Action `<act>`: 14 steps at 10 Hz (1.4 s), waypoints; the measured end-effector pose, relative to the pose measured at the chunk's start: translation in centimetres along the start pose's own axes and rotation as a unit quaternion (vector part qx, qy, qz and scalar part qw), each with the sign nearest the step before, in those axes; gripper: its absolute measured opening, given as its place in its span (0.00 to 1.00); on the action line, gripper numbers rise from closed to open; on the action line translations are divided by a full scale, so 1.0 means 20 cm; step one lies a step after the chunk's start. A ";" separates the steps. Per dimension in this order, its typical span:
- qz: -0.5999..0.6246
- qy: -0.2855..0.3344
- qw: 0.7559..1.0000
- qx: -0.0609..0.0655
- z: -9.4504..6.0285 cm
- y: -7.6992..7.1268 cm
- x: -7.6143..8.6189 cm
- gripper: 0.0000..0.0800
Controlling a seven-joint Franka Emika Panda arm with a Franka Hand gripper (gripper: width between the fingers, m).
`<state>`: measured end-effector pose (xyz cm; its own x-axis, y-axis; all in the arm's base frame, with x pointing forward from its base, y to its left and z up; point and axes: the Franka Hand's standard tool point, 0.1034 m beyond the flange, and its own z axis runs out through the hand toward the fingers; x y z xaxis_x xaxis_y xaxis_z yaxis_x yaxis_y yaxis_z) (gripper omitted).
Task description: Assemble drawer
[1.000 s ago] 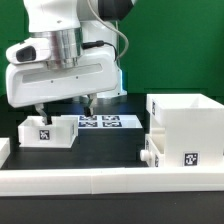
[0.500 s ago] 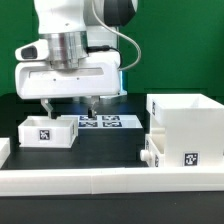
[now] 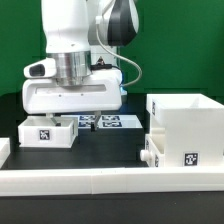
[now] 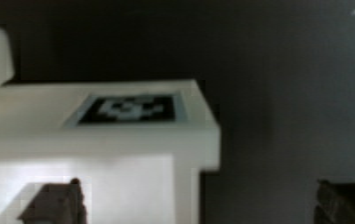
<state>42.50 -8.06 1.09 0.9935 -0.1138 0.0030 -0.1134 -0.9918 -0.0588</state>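
Observation:
A small white open box with a black tag on its front stands at the exterior view's left. A larger white open box with a tag stands at the exterior view's right. My gripper is open and empty, low over the small box's right end; one finger is over the box and the other is outside its right wall. In the wrist view the small box's tagged wall fills one side. One dark fingertip is over the white part, and the other is over the dark table.
The marker board lies behind the gripper between the two boxes. A long white rail runs along the front. A small white part sits at the exterior view's far left edge.
The gripper has moved toward the exterior view's right and down, from above the small box's right end to low over it. The boxes have not moved.

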 end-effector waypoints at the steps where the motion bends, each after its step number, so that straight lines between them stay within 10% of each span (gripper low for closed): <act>1: -0.013 -0.001 1.000 0.000 0.02 0.01 -0.01 0.81; 5: -0.029 -0.004 1.000 0.001 0.03 0.01 -0.02 0.67; 7: -0.032 -0.004 0.999 0.001 0.03 0.01 -0.02 0.19; 9: -0.035 -0.003 0.999 0.001 0.03 0.01 -0.02 0.06; 14: -0.034 -0.003 0.999 0.001 0.02 0.00 -0.01 0.05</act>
<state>42.36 -8.00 0.62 0.9989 -0.0466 0.0016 -0.0464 -0.9971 -0.0604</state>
